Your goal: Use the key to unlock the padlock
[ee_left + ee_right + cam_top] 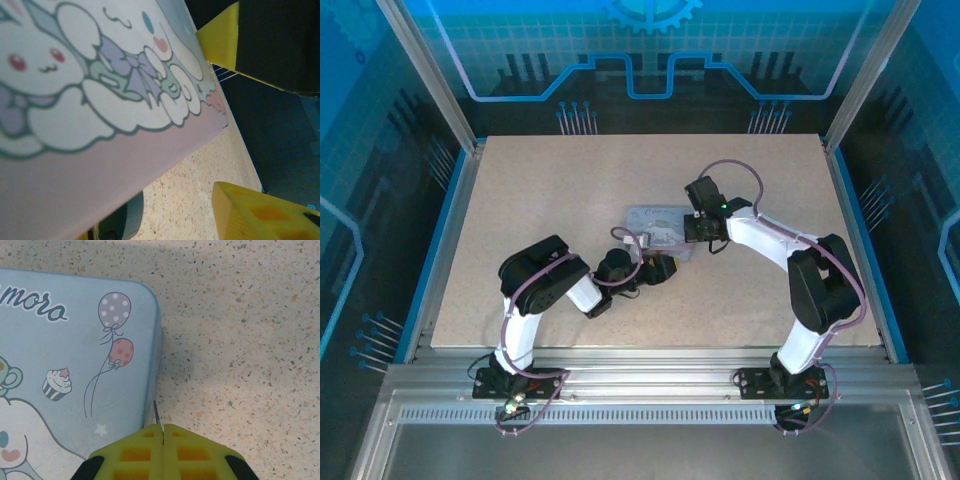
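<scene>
In the right wrist view the right gripper [163, 429] sits at bottom centre. Its yellow fingers are pressed together on the key [156, 413], a thin dark sliver standing up from the seam between them, just beside the right edge of the pale blue cartoon tin [75, 355]. The speckled table [240, 340] takes the right half of that frame. In the left wrist view the left gripper [212, 112] has its fingers well apart, one upper right and one lower right, with the tin's corner between them (whether either pad touches it I cannot tell). A dark rounded shape [122, 222] under the tin's lower edge is too blurred to name.
</scene>
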Controlling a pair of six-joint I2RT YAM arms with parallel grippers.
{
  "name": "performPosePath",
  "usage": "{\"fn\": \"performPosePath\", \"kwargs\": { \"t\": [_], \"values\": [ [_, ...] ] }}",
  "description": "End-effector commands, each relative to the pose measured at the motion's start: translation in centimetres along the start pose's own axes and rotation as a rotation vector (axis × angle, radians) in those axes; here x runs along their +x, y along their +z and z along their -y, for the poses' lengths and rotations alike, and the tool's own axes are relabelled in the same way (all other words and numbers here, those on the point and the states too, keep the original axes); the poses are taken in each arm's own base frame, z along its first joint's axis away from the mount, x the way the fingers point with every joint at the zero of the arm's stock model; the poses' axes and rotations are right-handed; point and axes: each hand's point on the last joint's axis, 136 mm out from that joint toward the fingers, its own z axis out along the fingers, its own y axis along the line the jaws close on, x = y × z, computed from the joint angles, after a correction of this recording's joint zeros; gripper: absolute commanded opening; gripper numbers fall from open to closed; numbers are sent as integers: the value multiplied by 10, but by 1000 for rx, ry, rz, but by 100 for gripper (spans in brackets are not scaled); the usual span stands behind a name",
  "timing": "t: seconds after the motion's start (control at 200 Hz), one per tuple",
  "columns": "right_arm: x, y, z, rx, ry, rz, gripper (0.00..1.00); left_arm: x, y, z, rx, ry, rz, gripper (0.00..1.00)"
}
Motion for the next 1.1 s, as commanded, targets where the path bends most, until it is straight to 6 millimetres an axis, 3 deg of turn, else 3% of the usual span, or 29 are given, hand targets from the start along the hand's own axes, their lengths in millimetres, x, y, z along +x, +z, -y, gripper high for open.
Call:
{"fn": "performPosePath", "kwargs": {
  "t": [0.0, 0.295, 0.475, 0.695, 0.916, 1.096],
  "values": [
    [9, -3, -9, -33, -1, -16, 0, 17, -3, -22, -68, -39, -59, 51],
    [9, -5, -8, -36, 5, -11, 0, 18, -22, -34, -93, -61, -43, 39],
    [11, -4, -9, -39, 7, -14, 0, 19, -21, -36, -93, -66, -57, 30],
    [13, -4, -8, -36, 7, -14, 0, 19, -22, -40, -104, -84, -65, 29],
    [13, -4, -8, -39, 7, -15, 0, 22, -26, -48, -133, -105, -74, 42],
    [12, -5, -9, -41, 10, -11, 0, 25, -26, -51, -144, -111, -85, 37]
  ]
}}
